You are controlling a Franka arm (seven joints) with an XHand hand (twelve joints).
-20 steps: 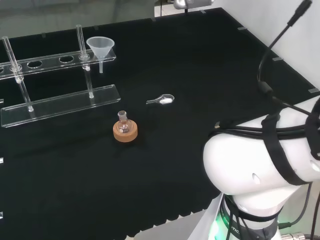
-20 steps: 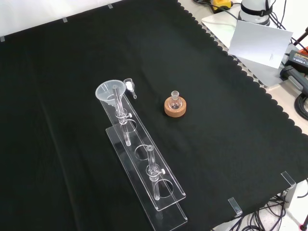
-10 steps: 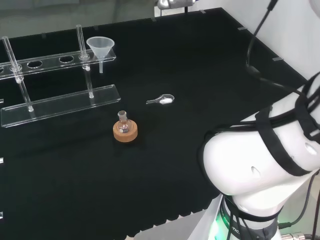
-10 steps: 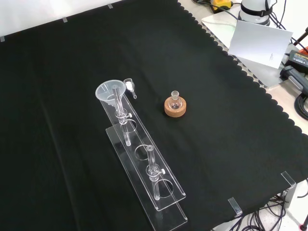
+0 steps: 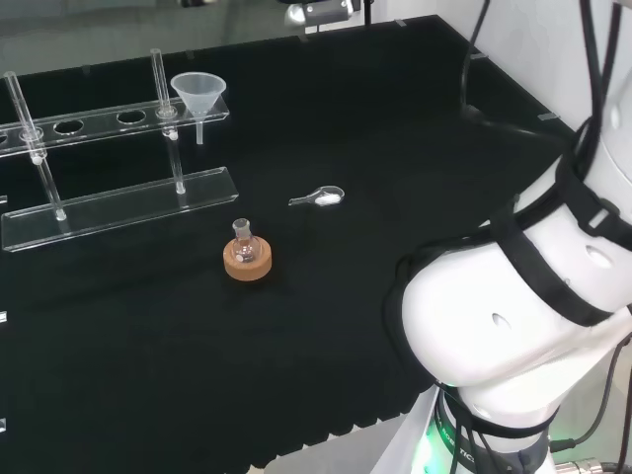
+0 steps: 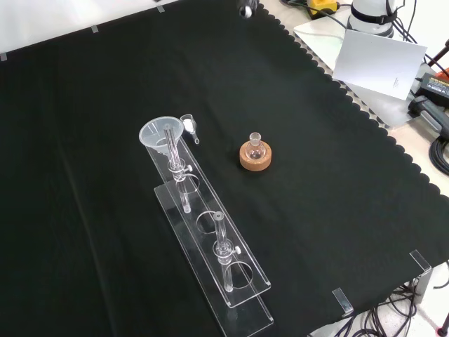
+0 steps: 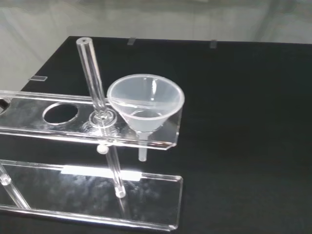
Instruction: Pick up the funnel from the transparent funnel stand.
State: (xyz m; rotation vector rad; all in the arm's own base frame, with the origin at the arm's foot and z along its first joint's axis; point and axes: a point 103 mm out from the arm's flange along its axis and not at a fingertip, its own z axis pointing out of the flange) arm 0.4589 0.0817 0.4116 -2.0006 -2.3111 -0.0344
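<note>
One funnel point(image 5: 198, 97) point(image 6: 160, 133) point(image 7: 145, 103), clear plastic, upright, sits in the end hole of the transparent funnel stand point(image 5: 118, 202) point(image 6: 231, 281) point(image 7: 73, 195). That is the stand's right end in the head view and its far end in the front view. The cone rests on the upper shelf. The stem hangs through the hole and ends above the base plate, not touching it.

Hand: open or shut, cannot tell. A small grey part point(image 5: 316, 12) point(image 6: 245, 8) shows at the far edge of the cloth in the head view and at the top edge in the front view, well apart from the funnel; what it is, cannot tell. The wrist view looks down onto the funnel's open mouth, with the funnel free on its shelf.

An upright clear post point(image 5: 158, 84) point(image 7: 95, 80) of the stand is just beside the funnel. Round holes point(image 5: 130, 118) point(image 7: 60, 112) in the shelf follow beyond the post.

A small round flask point(image 5: 243, 235) point(image 6: 255, 144) stands upright on a cork ring point(image 5: 247, 263) point(image 6: 255, 159), apart from the stand, nearer the arm in the head view. A small clear spoon point(image 5: 321, 197) point(image 6: 189, 126) with white stuff in its bowl lies on the black cloth point(image 5: 395, 118) point(image 6: 316, 175). In the front view it is just beside the funnel's rim, and in the head view it lies between the stand and the arm.

The white arm link point(image 5: 513, 316) is at lower right in the head view, well apart from the stand.
</note>
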